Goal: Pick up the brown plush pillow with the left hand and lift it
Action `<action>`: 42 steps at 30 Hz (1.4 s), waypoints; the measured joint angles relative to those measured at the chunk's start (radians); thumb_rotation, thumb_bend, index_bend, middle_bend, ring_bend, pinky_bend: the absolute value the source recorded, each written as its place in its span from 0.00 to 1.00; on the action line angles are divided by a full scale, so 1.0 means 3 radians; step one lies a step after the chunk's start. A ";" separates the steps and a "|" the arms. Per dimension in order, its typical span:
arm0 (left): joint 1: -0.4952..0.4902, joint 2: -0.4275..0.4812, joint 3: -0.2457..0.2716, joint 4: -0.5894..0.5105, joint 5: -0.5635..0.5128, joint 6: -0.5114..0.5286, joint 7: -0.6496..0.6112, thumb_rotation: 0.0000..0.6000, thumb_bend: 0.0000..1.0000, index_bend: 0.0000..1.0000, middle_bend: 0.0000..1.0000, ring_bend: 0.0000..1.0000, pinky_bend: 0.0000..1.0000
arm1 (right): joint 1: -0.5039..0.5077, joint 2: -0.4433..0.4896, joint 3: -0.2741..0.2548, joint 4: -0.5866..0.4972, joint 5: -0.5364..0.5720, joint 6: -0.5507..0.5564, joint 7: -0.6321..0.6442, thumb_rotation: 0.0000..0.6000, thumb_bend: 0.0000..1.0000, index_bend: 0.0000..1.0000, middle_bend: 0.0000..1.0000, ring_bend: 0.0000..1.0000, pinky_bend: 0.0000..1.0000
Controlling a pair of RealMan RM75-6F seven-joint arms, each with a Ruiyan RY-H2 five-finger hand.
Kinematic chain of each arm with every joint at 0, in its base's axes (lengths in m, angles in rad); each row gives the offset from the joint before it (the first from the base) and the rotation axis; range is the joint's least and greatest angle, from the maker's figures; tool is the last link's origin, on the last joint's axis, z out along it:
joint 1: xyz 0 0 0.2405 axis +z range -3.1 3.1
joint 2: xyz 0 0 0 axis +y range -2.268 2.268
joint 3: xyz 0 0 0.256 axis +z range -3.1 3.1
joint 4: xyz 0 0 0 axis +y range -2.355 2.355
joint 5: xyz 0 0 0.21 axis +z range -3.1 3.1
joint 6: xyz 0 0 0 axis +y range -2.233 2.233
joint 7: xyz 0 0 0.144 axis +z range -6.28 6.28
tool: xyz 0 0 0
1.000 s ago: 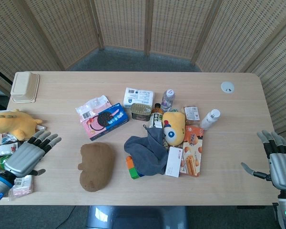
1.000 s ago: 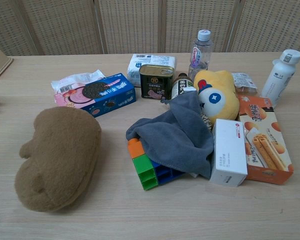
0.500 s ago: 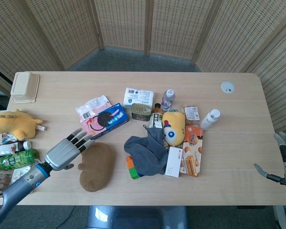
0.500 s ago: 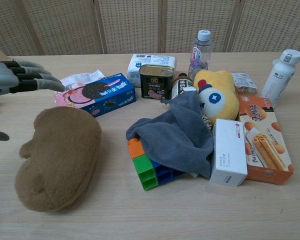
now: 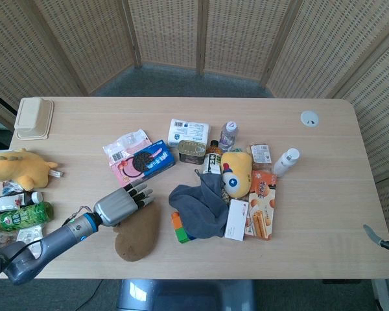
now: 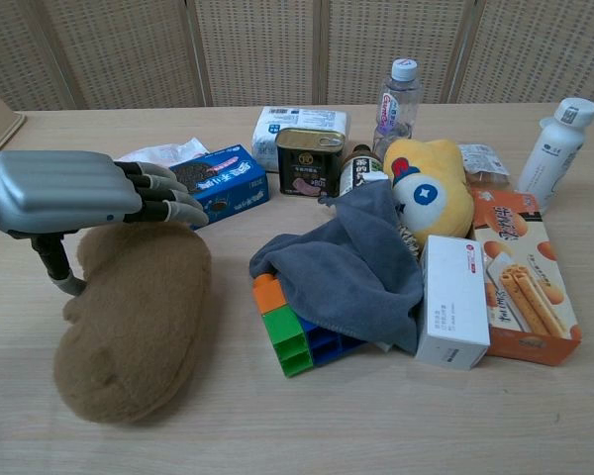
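The brown plush pillow [image 5: 137,234] [image 6: 129,327] lies flat on the table near the front left. My left hand [image 5: 120,204] [image 6: 69,190] hovers over its far end, fingers stretched out flat above the plush and pointing right. Its thumb [image 6: 59,272] hangs down against the pillow's left edge. Nothing is clasped between the fingers. Of my right hand [image 5: 379,241] only one finger shows, at the right edge of the head view over the table's right edge; the chest view does not show it.
A blue cookie box [image 5: 147,162] [image 6: 218,181] sits just beyond the fingertips. A grey cloth [image 6: 346,262] over coloured blocks [image 6: 292,336] lies right of the pillow, with boxes, bottles and a yellow plush toy [image 6: 431,193] behind. A green bottle [image 5: 16,217] lies at the left edge.
My left hand has swept right, from beside the pillow to over its far end, and the pillow has shifted a little rightward. My right hand has moved almost out of the head view.
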 measured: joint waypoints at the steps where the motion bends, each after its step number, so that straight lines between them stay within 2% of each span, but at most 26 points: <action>1: -0.0011 -0.0020 0.0019 0.0017 -0.0002 -0.0003 -0.0001 1.00 0.02 0.18 0.01 0.36 0.08 | 0.0001 0.0000 0.0001 -0.0002 0.0003 -0.0006 0.0004 0.58 0.20 0.00 0.00 0.00 0.00; 2: -0.0017 -0.0031 0.0034 0.0030 -0.0006 -0.0006 0.0003 1.00 0.02 0.23 0.03 0.40 0.11 | 0.0002 0.0001 0.0003 -0.0006 0.0009 -0.0015 0.0009 0.57 0.20 0.00 0.00 0.00 0.00; 3: -0.0021 -0.0039 0.0048 0.0042 -0.0013 -0.0015 0.0014 1.00 0.02 0.31 0.09 0.44 0.17 | 0.0005 0.0002 0.0008 -0.0013 0.0018 -0.0029 0.0019 0.57 0.20 0.00 0.00 0.00 0.00; 5: -0.0027 -0.0059 0.0065 0.0057 -0.0053 -0.0038 0.0039 1.00 0.03 0.45 0.30 0.59 0.27 | 0.0013 0.0002 0.0017 -0.0024 0.0025 -0.0044 0.0026 0.57 0.20 0.00 0.00 0.00 0.00; 8: -0.0027 -0.0093 0.0085 0.0079 -0.0150 -0.0071 0.0091 1.00 0.06 0.62 0.52 0.75 0.45 | 0.0022 -0.0004 0.0022 -0.0034 0.0012 -0.0048 0.0007 0.57 0.20 0.00 0.00 0.00 0.00; 10: -0.0015 -0.0107 0.0083 0.0096 -0.0202 -0.0046 0.0123 1.00 0.07 0.68 0.64 0.82 0.53 | 0.0024 -0.0005 0.0027 -0.0045 0.0011 -0.0050 -0.0004 0.58 0.20 0.00 0.00 0.00 0.00; 11: -0.0005 -0.0109 0.0078 0.0102 -0.0217 -0.0017 0.0122 1.00 0.07 0.68 0.66 0.83 0.54 | 0.0024 -0.0003 0.0029 -0.0049 0.0011 -0.0049 -0.0006 0.57 0.20 0.00 0.00 0.00 0.00; 19: 0.0178 0.0062 -0.0030 0.0109 -0.0362 0.0531 -0.0077 1.00 0.07 0.57 0.59 0.82 0.54 | 0.0020 -0.0017 0.0031 -0.0053 0.0011 -0.0062 -0.0007 0.56 0.20 0.00 0.00 0.00 0.00; 27: 0.0441 0.0340 -0.0179 0.0077 -0.0459 0.1202 -0.0318 1.00 0.07 0.55 0.56 0.78 0.52 | 0.0104 -0.0138 0.0027 -0.0025 -0.0032 -0.0165 -0.0038 0.57 0.20 0.00 0.00 0.00 0.00; 30: 0.0520 0.0386 -0.0301 0.0087 -0.0530 0.1457 -0.0439 1.00 0.06 0.55 0.56 0.78 0.51 | 0.0131 -0.0168 0.0032 -0.0015 -0.0049 -0.0190 -0.0048 0.57 0.20 0.00 0.00 0.00 0.00; 36: 0.0572 0.0360 -0.0694 0.0078 -0.0789 0.1838 -0.0654 1.00 0.05 0.52 0.58 0.77 0.51 | 0.0133 -0.0190 0.0026 0.0018 -0.0065 -0.0190 -0.0034 0.57 0.20 0.00 0.00 0.00 0.00; 42: 0.0442 0.0267 -0.1009 0.0056 -0.0930 0.2010 -0.0513 1.00 0.04 0.51 0.57 0.77 0.51 | 0.0077 -0.0189 0.0014 0.0061 -0.0050 -0.0137 0.0037 0.57 0.20 0.00 0.00 0.00 0.00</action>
